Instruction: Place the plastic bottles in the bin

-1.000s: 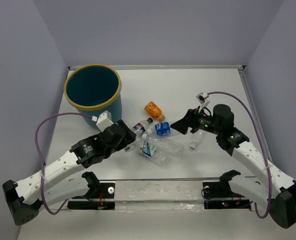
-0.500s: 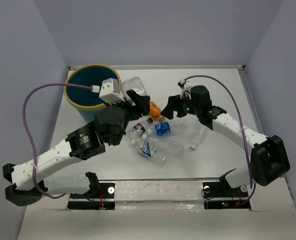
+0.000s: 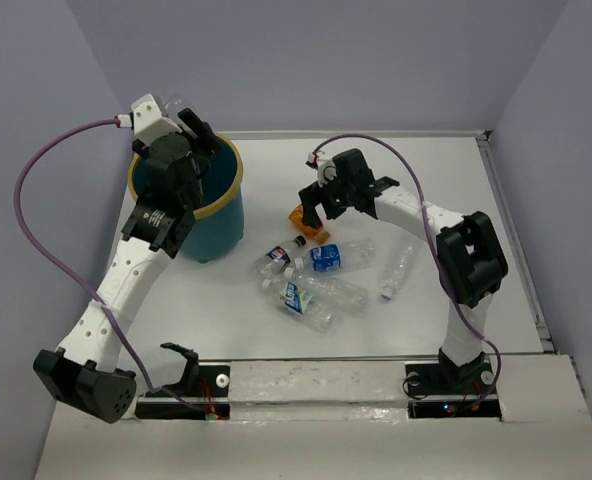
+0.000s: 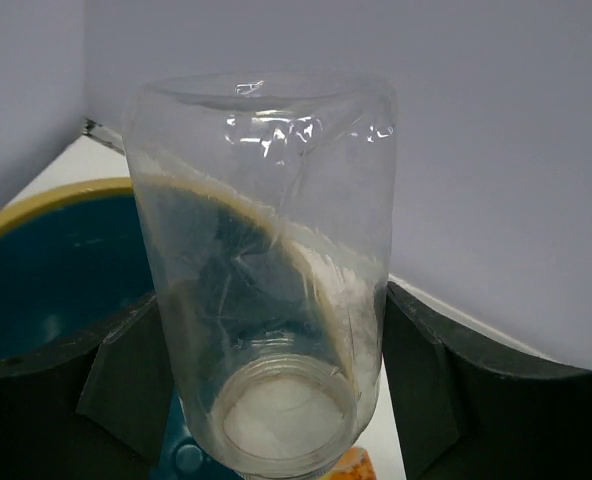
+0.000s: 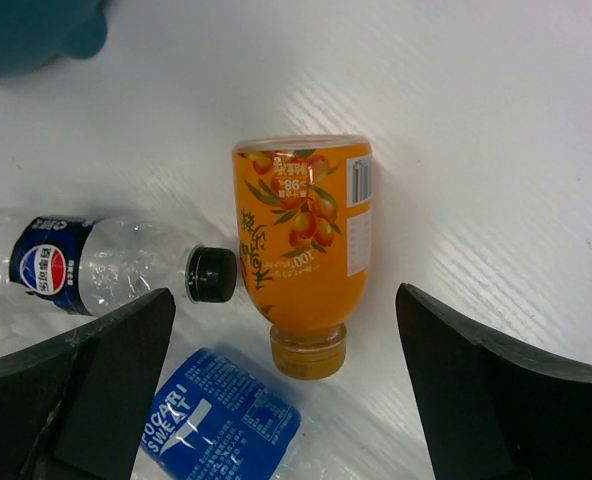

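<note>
Bench (image 3: 416, 180) – white, walled at back and sides

Bin (image 3: 224, 218) – dark teal w/ yellow-tan rim, stands upright at far left of the bench; the biggest item by far. Wrist cam shows the rim (image 4: 36, 200) below and left of the gripped load

L arm – raised high, left end effector (image 3: 194, 135) over the bin's far rim. Fingers clamped on a clear bottle (image 4: 266, 250), one finger each side of its neck end. White cap on, capped neck toward the wrist cam, base pointing away. Bottle off the bench, held above the bin, bin rim visible through the plastic

R arm – stretched toward bench centre, right end effector (image 3: 316, 207) low over the orange bottle (image 5: 304, 235). Jaws wide apart, gripping nothing; a finger on either side of the bottle, neither touching it

Remaining bottles, all lying on the bench approx mid-bench, well apart from the bin:
- long clear one (image 3: 338, 293), lying just behind the blue-green label one
- one w/ blue-green label (image 3: 298, 298), just beside it
- blue Pocari Sweat label bottle (image 5: 221, 425), just below the orange one in wrist view
- Pepsi bottle (image 5: 86, 265), black cap just beside the orange bottle's side
- clear one (image 3: 398, 265), alone to the right
- orange bottle – shortest, on its side, cap toward the wrist cam
</note>
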You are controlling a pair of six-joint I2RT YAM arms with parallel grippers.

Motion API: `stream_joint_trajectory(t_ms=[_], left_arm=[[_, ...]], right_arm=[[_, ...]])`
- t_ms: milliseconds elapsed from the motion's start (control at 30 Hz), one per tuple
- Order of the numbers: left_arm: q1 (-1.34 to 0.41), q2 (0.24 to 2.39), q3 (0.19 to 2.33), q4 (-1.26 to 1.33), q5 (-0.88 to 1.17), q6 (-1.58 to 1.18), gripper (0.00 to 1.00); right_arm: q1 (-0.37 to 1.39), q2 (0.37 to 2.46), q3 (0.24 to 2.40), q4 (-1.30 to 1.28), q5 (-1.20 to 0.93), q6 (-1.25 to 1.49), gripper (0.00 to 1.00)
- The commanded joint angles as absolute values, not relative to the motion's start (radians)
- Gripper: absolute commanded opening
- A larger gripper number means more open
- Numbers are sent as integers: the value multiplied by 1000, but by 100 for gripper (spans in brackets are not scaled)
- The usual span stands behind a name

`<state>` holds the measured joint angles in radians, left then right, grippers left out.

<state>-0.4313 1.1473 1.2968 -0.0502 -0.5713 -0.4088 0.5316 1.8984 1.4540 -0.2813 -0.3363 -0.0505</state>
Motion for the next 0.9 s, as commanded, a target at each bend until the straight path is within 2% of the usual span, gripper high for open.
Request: stream_joint_trajectory(t_ms=[0,100,200,300,333,433,733,867], left_arm=[[-269,1129,1322,2,-480,-406,52],[-180,1149,1299,2,-477,-411,52],[-135,1166,1273,14,-462,-410,57],[-112,1192,1247,17,-431,-400,73],[-112,1195,1244,15,-420,-399,85],[-112,1193,1230,17,-382,-394,95],[-112,1091,1160,12,-284,-388,96],[-112,982,1120,2,-172,-388,96]], right_arm=[[568,1942,1552,-364,-351,-127,97],[591,2006,1610,-379,-309,-135,97],[600,2051,1643,-379,-261,-137,96],[600,2080,1678,-374,-209,-132,91],[600,2086,1683,-371,-196,-133,91],[600,2100,1697,-364,-160,-137,88],[600,2155,1726,-374,-149,-161,95],[600,2192,1762,-407,-150,-176,96]])
